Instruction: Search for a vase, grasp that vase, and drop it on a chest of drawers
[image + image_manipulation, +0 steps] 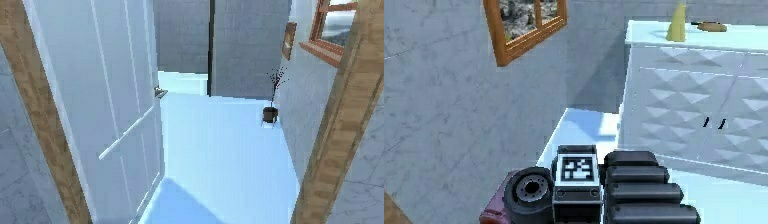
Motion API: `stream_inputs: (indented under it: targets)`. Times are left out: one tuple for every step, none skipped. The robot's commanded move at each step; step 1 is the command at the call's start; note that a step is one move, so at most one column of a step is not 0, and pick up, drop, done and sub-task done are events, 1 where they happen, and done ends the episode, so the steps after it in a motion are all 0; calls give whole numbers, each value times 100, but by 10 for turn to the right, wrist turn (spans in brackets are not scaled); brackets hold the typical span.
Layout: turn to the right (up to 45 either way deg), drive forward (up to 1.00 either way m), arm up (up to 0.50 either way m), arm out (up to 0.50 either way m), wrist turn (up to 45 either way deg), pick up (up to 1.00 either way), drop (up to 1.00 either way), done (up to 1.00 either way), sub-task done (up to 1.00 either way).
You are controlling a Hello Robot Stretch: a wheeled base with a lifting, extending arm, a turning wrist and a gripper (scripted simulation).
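A vase is hard to name for certain: a yellow tapering object (678, 22) stands upright on top of a white cabinet with diamond-patterned fronts (684, 100) at the arm side view's far right, with a small flat brown thing (709, 27) just beside it. The gripper (524, 198) sits near and low in that view, left of the dark segmented arm (639, 190) (how its jaws stand, or whether they hold anything, I cannot tell). A wood-framed window (524, 25) hangs far left. Ahead, a white panelled door (105, 100) stands ajar on the left, and a dark pot of bare twigs (270, 112) rests far right by the wall.
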Motion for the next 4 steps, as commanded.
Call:
stream_inputs:
  targets:
    - [0, 20, 0, 0, 0, 0, 0, 0, 0]
    - [-450, 0, 0, 0, 0, 0, 0, 0, 0]
    - [-120, 0, 0, 0, 0, 0, 0, 0, 0]
    - [0, 55, 0, 0, 0, 0, 0, 0, 0]
